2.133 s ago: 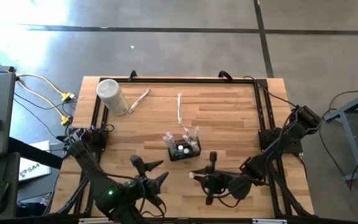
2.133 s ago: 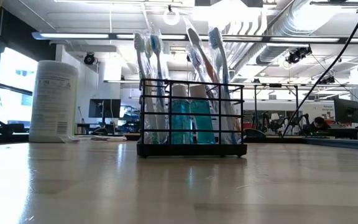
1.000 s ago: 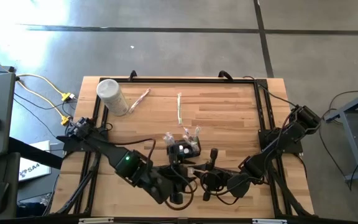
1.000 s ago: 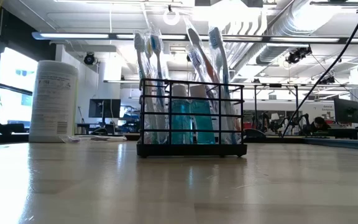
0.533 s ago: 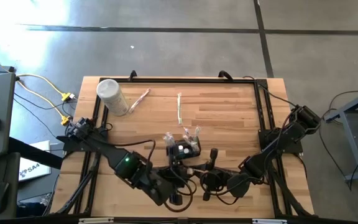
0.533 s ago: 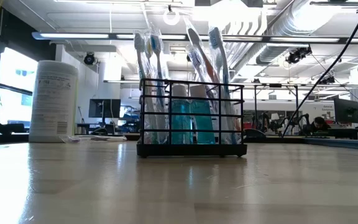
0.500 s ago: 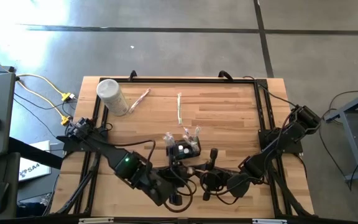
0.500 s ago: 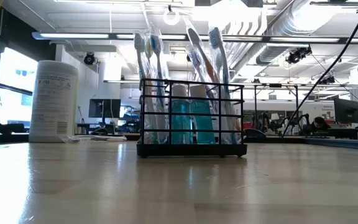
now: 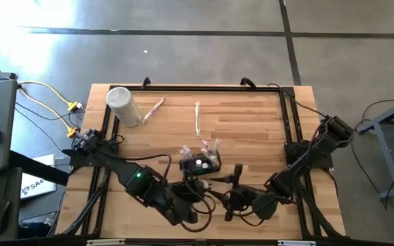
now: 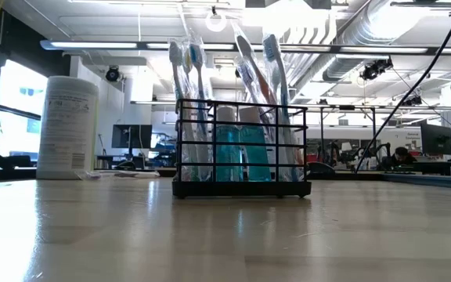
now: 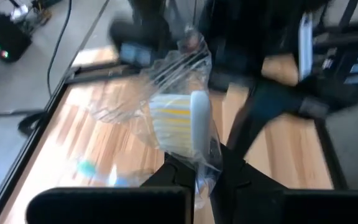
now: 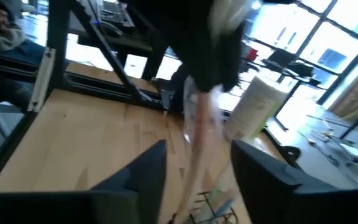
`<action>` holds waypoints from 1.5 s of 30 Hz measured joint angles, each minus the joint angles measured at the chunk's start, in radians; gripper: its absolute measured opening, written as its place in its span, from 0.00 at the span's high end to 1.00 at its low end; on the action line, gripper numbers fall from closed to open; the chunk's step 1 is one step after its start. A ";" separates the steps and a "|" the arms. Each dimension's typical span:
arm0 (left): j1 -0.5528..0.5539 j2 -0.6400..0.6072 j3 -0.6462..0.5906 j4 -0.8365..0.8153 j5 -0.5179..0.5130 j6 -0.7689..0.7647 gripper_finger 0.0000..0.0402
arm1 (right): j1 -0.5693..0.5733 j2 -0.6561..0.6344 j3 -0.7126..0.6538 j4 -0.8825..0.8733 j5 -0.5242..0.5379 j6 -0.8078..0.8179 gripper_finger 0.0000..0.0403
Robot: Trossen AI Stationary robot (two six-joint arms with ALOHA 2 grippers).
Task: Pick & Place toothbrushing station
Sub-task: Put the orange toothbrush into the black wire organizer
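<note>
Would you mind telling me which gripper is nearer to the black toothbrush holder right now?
The left. The left gripper sits just in front of the black toothbrush holder, shut on a wrapped toothbrush. The right gripper is slightly farther, off to the holder's right.

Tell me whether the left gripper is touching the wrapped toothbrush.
Touching. In the left wrist view, the left gripper has its fingers shut on the clear wrapper of the wrapped toothbrush, which rises out from between them.
</note>
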 joint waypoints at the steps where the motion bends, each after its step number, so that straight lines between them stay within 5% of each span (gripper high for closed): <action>1: -0.006 -0.005 0.000 -0.036 -0.005 -0.018 0.97 | 0.005 -0.001 0.000 -0.002 0.022 0.000 0.54; 8: -0.080 -0.063 0.000 -0.175 -0.087 -0.132 0.97 | 0.066 -0.033 0.000 -0.099 0.152 0.022 0.35; 17: -0.221 -0.134 0.000 -0.658 -0.319 -0.591 0.97 | 0.152 -0.045 0.000 -0.172 0.234 0.060 0.33; 20: -0.252 -0.147 -0.005 -0.695 -0.361 -0.645 0.97 | 0.164 -0.045 0.000 -0.174 0.271 0.063 0.33; 27: -0.205 -0.200 -0.133 -0.697 -0.261 -0.586 0.97 | 0.161 -0.045 0.000 -0.179 0.277 0.112 0.33; 32: -0.128 -0.347 -0.321 -0.689 -0.225 -0.616 0.97 | 0.143 -0.045 0.000 -0.223 0.275 0.155 0.33; 37: -0.043 -0.567 -0.587 -0.328 -0.177 -0.461 0.97 | 0.128 -0.045 0.000 -0.258 0.248 0.178 0.33; 41: 0.008 -0.734 -0.869 0.191 0.040 -0.177 0.97 | 0.116 -0.045 0.000 -0.288 0.243 0.211 0.33; 45: 0.056 -0.829 -1.088 0.520 0.185 -0.079 0.97 | 0.100 -0.044 0.000 -0.300 0.241 0.219 0.33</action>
